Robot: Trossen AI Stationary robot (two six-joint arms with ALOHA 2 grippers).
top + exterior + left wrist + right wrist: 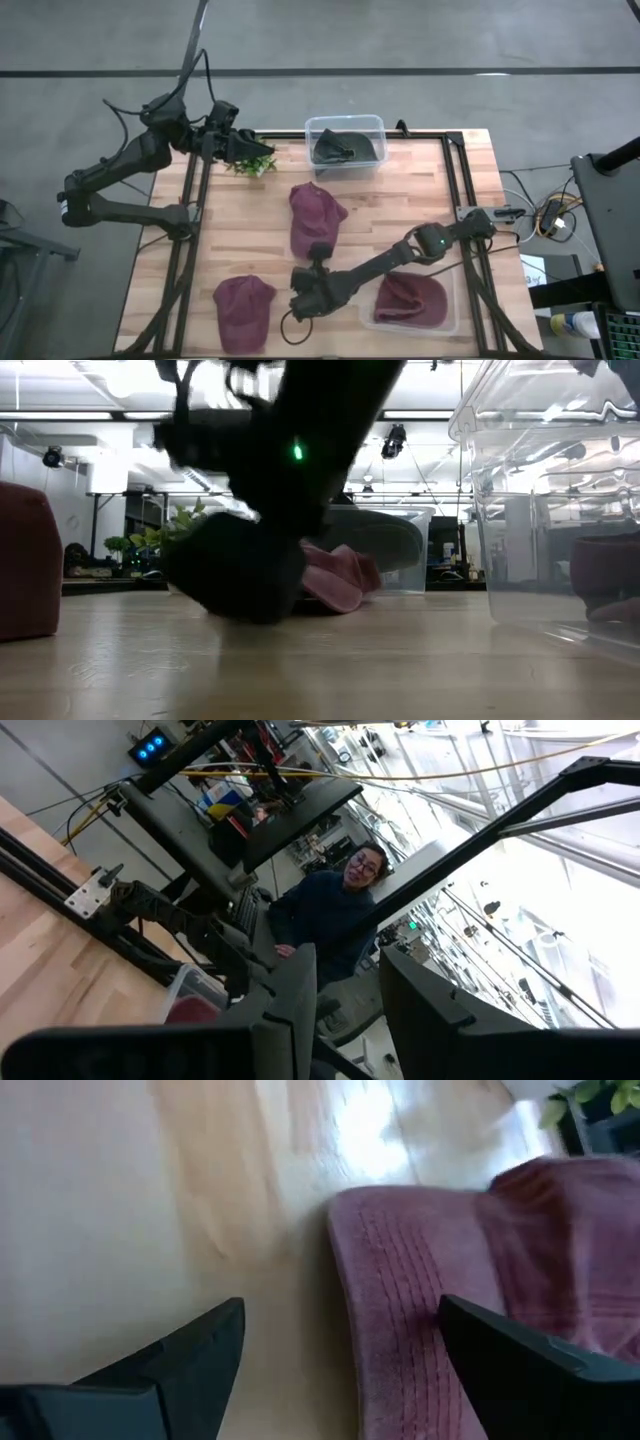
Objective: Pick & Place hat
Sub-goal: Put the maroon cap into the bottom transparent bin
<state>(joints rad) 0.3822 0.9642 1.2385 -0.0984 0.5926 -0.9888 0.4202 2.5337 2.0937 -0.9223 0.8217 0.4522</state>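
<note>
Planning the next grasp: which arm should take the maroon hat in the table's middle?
Right. The right tool is open and sits at the brim of the middle maroon hat, seen between its fingers in the right wrist view. The left tool is raised at the table's far-left corner.

Low view: the right gripper (250, 560) appeared only as a dark blur, hiding most of the pink cap (340, 578) behind it. The maroon cap (25, 560) was cut off by the frame edge. Right wrist view: the cap's (470, 1310) crown ran past the frame edge. High view: the dark item in the far bin (345, 148) was too small to identify.
</note>
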